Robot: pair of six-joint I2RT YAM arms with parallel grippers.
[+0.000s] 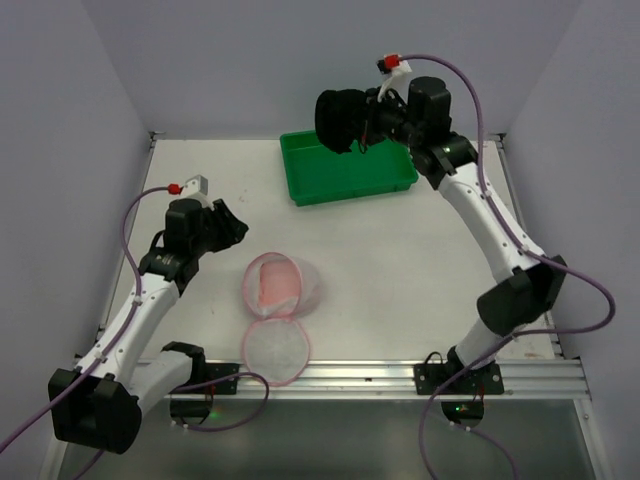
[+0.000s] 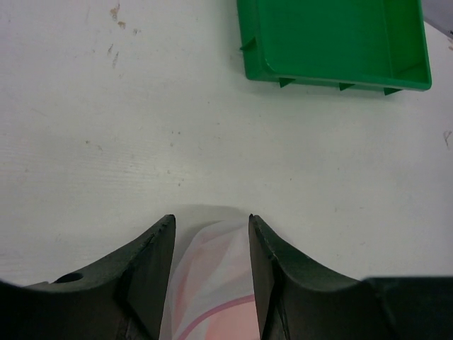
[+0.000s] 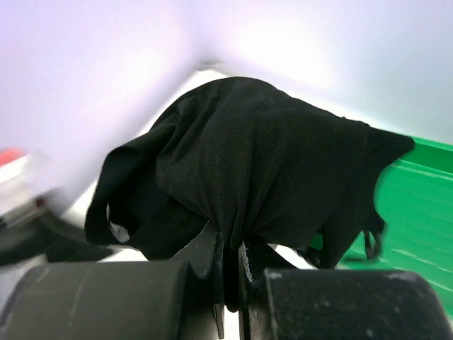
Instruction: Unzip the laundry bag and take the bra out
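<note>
While right fingers [image 3: 205, 258] pinch the bra [image 3: 241, 156] near the tray [image 1: 340, 178], left fingers [image 2: 148, 269] gape over the white table [image 1: 420, 260].

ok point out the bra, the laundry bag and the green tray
bra [image 3: 241, 163]: right wrist view, middle of the bunched black fabric
laundry bag [image 1: 281, 284]: top view, mesh of the upper disc
green tray [image 1: 355, 172]: top view, bare floor

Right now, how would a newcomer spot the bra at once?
Look to the green tray at the far side of the table. Above its left end, the right end effector is shut on a bunched black cloth: the bra. It is the only dark thing held in the air; the laundry bag lies white and pink nearer the arms.
</note>
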